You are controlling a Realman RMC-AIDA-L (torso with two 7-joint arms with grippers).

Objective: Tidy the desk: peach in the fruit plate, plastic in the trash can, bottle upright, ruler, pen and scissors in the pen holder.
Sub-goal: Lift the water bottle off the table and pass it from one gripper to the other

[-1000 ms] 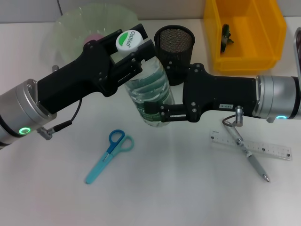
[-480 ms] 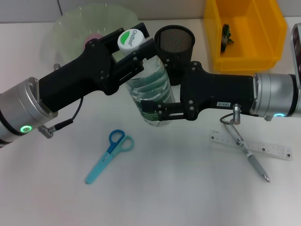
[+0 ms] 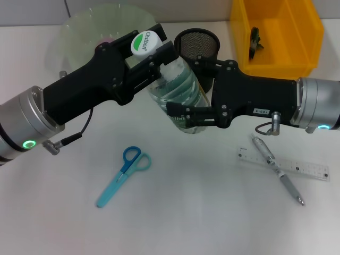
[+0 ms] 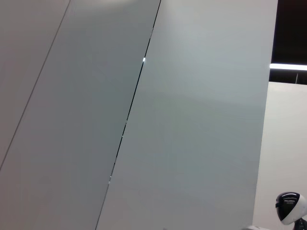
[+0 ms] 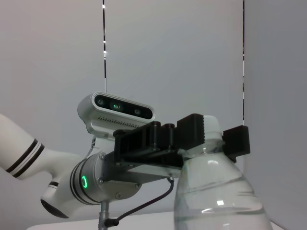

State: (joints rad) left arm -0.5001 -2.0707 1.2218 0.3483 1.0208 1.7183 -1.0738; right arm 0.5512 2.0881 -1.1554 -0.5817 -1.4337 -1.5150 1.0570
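Observation:
A clear water bottle [image 3: 178, 90] with a white and green cap hangs tilted above the desk, cap toward the fruit plate [image 3: 74, 29]. My left gripper [image 3: 151, 53] is shut on its neck, and the right wrist view shows that left gripper [image 5: 213, 136] clamped just under the cap of the bottle [image 5: 218, 196]. My right gripper [image 3: 186, 114] is shut on the bottle's lower end. A pink peach [image 3: 106, 40] lies in the plate. Blue scissors [image 3: 123, 174], a clear ruler [image 3: 284, 164] and a grey pen [image 3: 276, 169] lie on the desk. The black mesh pen holder [image 3: 199, 45] stands behind the bottle.
A yellow bin [image 3: 276, 58] at the back right holds a dark crumpled piece [image 3: 256, 41]. The pen lies across the ruler at the front right. The left wrist view shows mostly wall panels, with a black and white device at the lower right.
The right gripper has swung the bottle's lower end to the right and toward the pen holder. The cap end in the left gripper has barely moved.

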